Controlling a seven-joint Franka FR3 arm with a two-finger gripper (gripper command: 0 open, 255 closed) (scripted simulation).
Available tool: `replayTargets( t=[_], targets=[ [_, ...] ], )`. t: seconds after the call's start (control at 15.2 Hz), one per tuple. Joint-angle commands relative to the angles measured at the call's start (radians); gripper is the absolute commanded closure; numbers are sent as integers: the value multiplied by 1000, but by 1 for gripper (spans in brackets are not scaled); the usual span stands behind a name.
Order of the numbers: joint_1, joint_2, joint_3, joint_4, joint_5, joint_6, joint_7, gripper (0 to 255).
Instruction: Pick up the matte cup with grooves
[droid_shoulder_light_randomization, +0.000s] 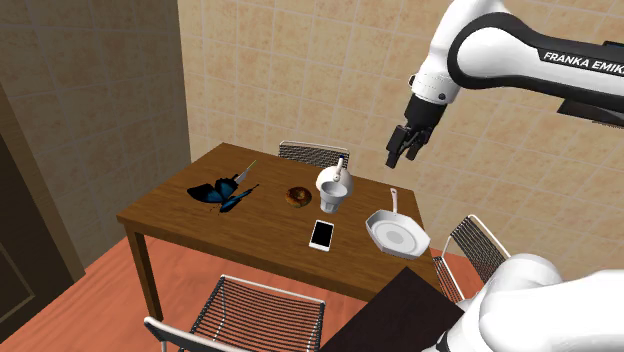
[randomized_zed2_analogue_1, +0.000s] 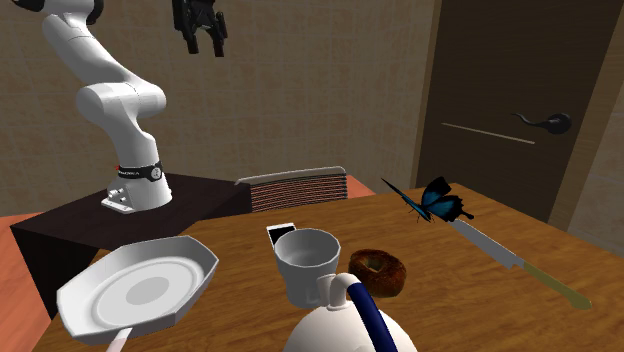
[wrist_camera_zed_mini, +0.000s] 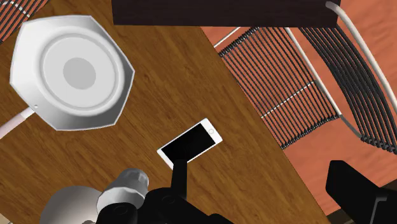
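Hovering gripper (droid_shoulder_light_randomization: 401, 159), well clear of cup (droid_shoulder_light_randomization: 330, 203)

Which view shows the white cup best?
Second exterior view: the cup is large, with its rim and wall clear. The shoulder view shows it small, against the jug. Wrist view: pale shapes by the gripper; I cannot tell which is the cup.

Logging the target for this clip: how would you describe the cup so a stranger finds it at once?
Start at the wooden table and look near its middle, between the white phone and the rounded white jug. The cup stands there beside the brown doughnut; unlike the jug with its blue handle, it is small and open-topped.
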Motion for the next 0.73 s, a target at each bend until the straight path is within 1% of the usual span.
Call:
replayTargets(
  t=[0.0, 0.33, 0.66],
  targets=[
    [0, 0, 0, 0, 0, 0, 0, 0],
    [-8, 139, -18, -17, -25, 144, -10, 0],
    [-16, 299, -37, -1, -47, 277, -18, 0]
  ],
)
